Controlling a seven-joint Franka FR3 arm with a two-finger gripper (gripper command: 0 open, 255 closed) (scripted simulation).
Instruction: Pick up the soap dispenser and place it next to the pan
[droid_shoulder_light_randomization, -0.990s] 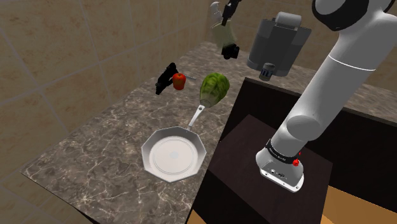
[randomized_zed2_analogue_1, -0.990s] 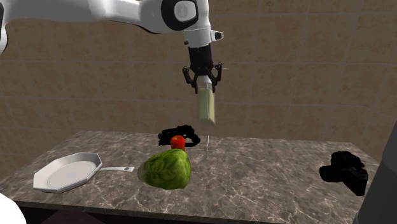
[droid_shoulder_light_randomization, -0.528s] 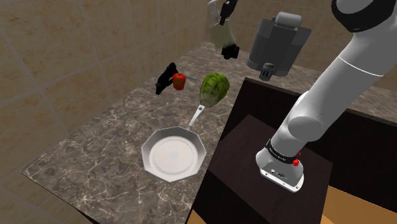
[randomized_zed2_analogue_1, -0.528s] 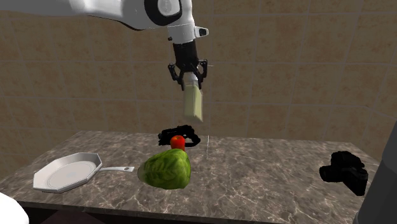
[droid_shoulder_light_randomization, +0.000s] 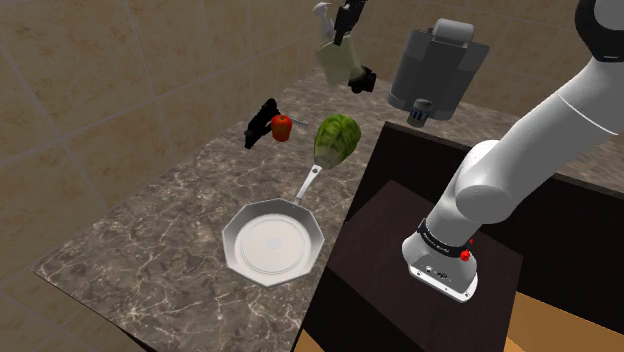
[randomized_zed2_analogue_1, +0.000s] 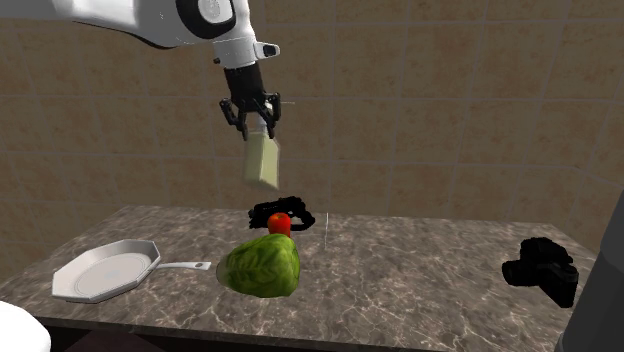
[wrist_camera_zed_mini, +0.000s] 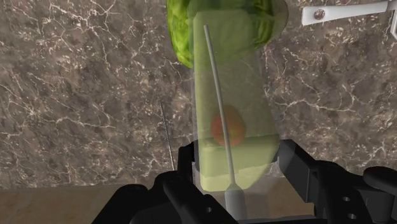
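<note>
My tool (randomized_zed2_analogue_1: 254, 122) is matt black. The soap dispenser (wrist_camera_zed_mini: 232, 108) looks translucent and smooth, the pan (droid_shoulder_light_randomization: 236, 232) shiny metal, the counter (wrist_camera_zed_mini: 83, 95) veined, polished stone.

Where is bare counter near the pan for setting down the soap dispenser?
Bare counter lies between the pan and the wall, and between the pan and the red vegetable. Also free: from the cabbage to the lone black object. Crowded at the handle end, by the cabbage.

white arm (droid_shoulder_light_randomization: 520, 140) with dark joints, black hand (randomized_zed2_analogue_1: 254, 124)
</note>
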